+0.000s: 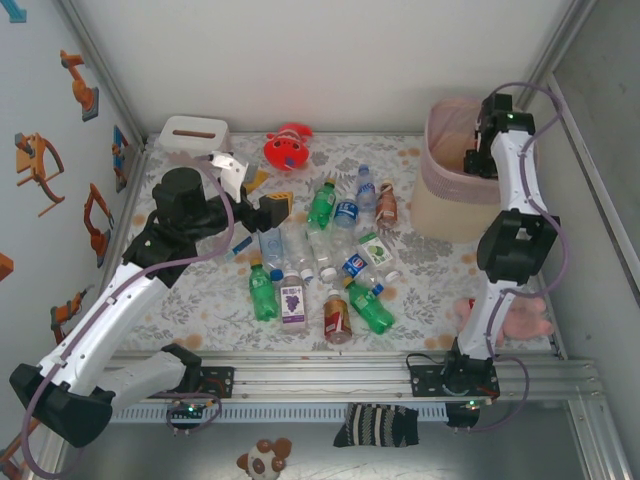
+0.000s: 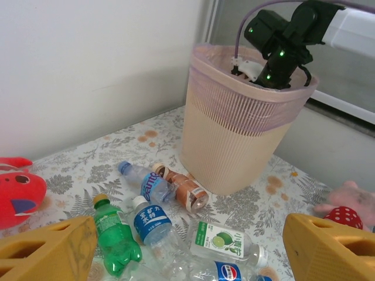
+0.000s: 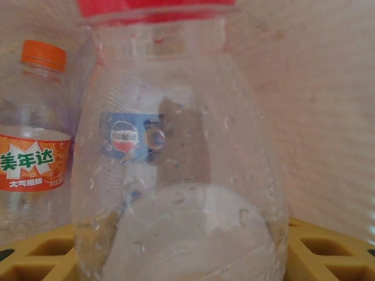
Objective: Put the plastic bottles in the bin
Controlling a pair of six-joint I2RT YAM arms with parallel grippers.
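Several plastic bottles [image 1: 345,212] lie scattered on the floral mat, clear, green and brown. In the left wrist view a green one [image 2: 115,233] and a lime-labelled one [image 2: 229,242] lie below my left gripper [image 2: 187,252]. That gripper [image 1: 268,192] hovers open and empty over the left end of the pile. The pale pink bin [image 1: 440,200] stands at the far right, also [image 2: 234,146]. My right gripper [image 1: 470,150] reaches down inside it. There its yellow fingers [image 3: 328,246] flank a clear red-capped bottle [image 3: 181,146], gripper [image 3: 181,252] not yet shut on it. An orange-capped bottle [image 3: 35,152] lies beside it in the bin.
A red plush toy [image 1: 288,147] and a white tissue box [image 1: 193,130] sit at the back left. A pink plush [image 1: 520,318] lies by the right arm's base. White walls close in the mat at the back and both sides.
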